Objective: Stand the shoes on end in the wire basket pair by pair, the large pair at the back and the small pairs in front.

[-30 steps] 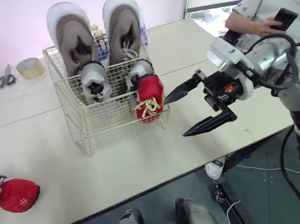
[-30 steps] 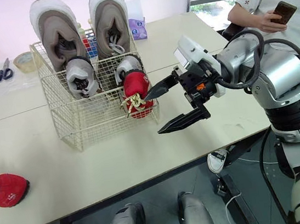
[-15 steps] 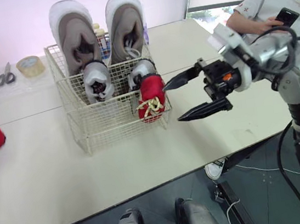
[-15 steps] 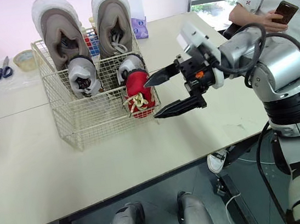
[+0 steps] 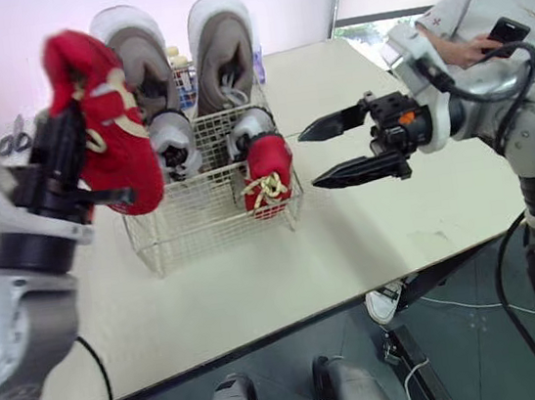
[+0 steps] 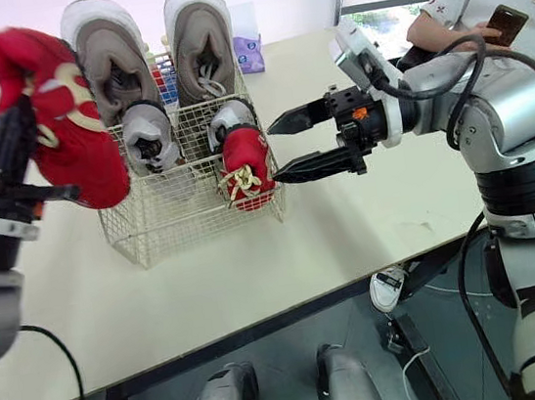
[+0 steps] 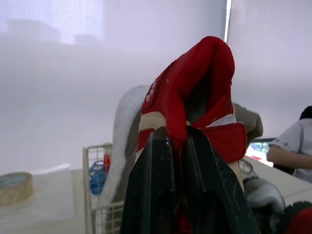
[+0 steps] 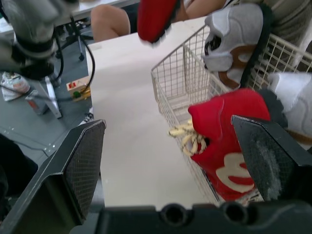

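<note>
— Left gripper [image 7: 176, 139] is clamped on the second red shoe [image 5: 106, 132]. A second ago that shoe lay on the table [image 5: 379, 225]; now it hangs high near the left side of the wire basket [image 5: 201, 219].
— And the right gripper [image 5: 308, 161]?
— Jaws spread, empty, just beside the red shoe in the basket [image 5: 268, 165], front right.
— So what's left?
— I'd judge only this one: large grey pair [image 5: 220, 43] at the back, small grey pair [image 5: 173, 138] before it, and the front-left spot looks free.
</note>
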